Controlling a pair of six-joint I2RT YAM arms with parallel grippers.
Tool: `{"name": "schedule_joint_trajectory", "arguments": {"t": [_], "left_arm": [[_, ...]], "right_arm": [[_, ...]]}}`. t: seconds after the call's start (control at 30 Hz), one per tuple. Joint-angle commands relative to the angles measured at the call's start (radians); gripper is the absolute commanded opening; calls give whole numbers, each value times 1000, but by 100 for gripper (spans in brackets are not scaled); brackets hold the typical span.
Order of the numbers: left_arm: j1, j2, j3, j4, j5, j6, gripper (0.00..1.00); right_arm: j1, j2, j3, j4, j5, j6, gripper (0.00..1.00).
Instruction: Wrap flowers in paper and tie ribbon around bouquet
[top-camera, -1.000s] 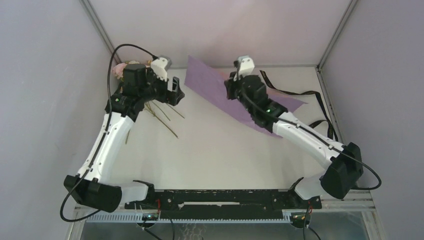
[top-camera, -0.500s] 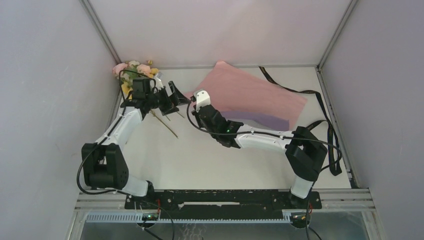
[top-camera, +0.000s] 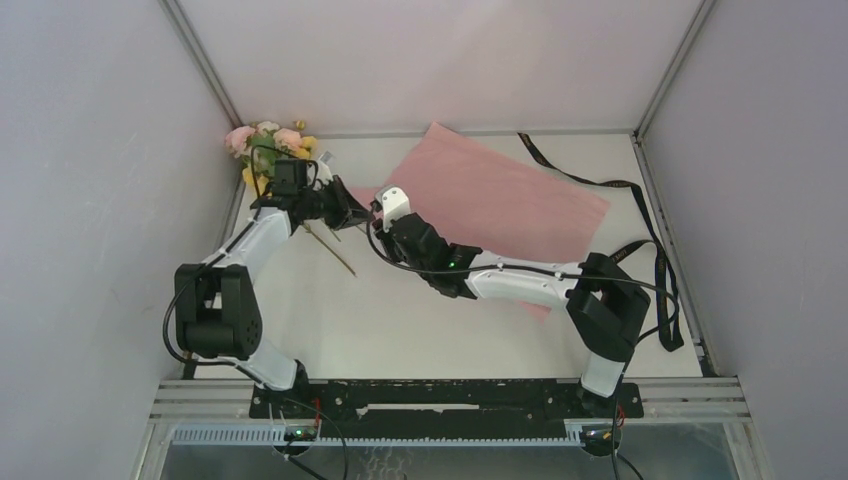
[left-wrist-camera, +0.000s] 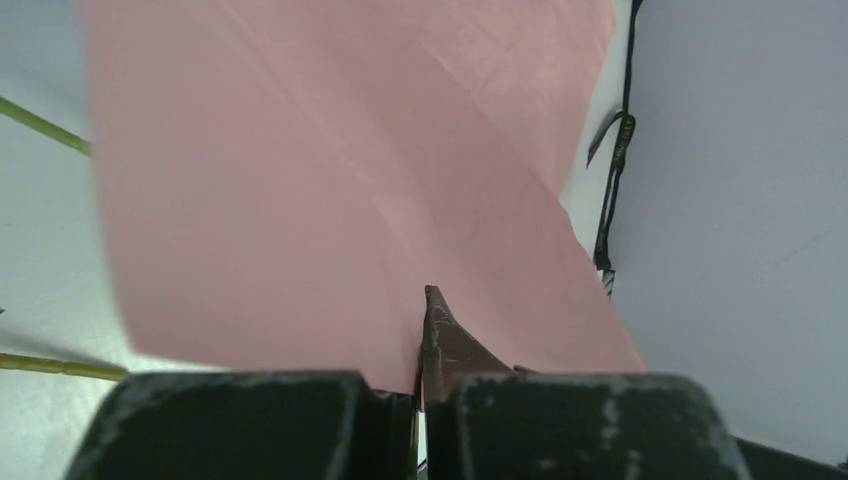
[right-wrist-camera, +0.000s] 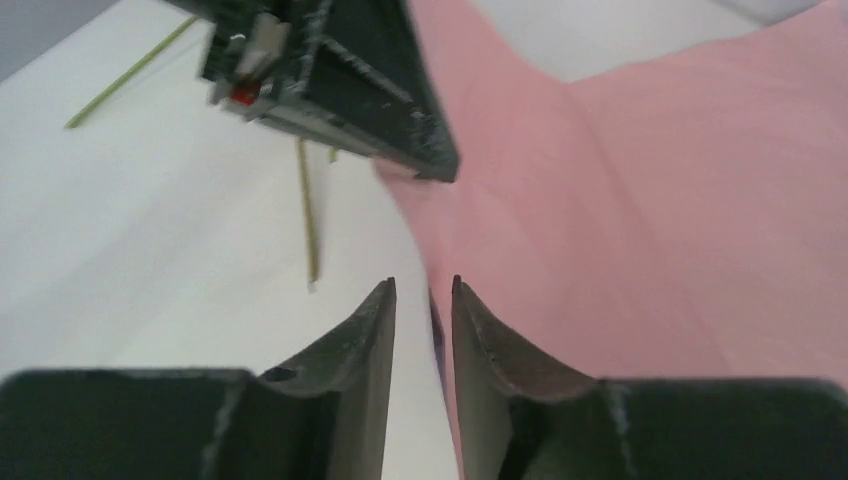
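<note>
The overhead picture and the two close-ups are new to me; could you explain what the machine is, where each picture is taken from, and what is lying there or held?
The machine is two robot arms bolted at the near edge of a table. The overhead picture looks down from behind them; each close-up comes from a camera on one wrist, with that arm's two-finger tool at the bottom. On it lie a sheet of wrapping paper, pink side up, artificial flowers in the far left corner, and a dark ribbon along the right side. The left tool is shut on a fold of the paper's edge. The right tool has its jaws slightly apart, the paper's edge in the gap.
</note>
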Motion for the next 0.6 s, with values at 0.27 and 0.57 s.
{"name": "schedule_joint_trajectory", "arguments": {"t": [0.27, 0.57], "left_arm": [[19, 166, 280, -293, -240, 567, 0], [-102, 252, 418, -329, -436, 825, 0]], "right_arm": [[-303, -301, 152, -576, -676, -19, 62], [-785, -107, 44, -698, -536, 163, 42]]}}
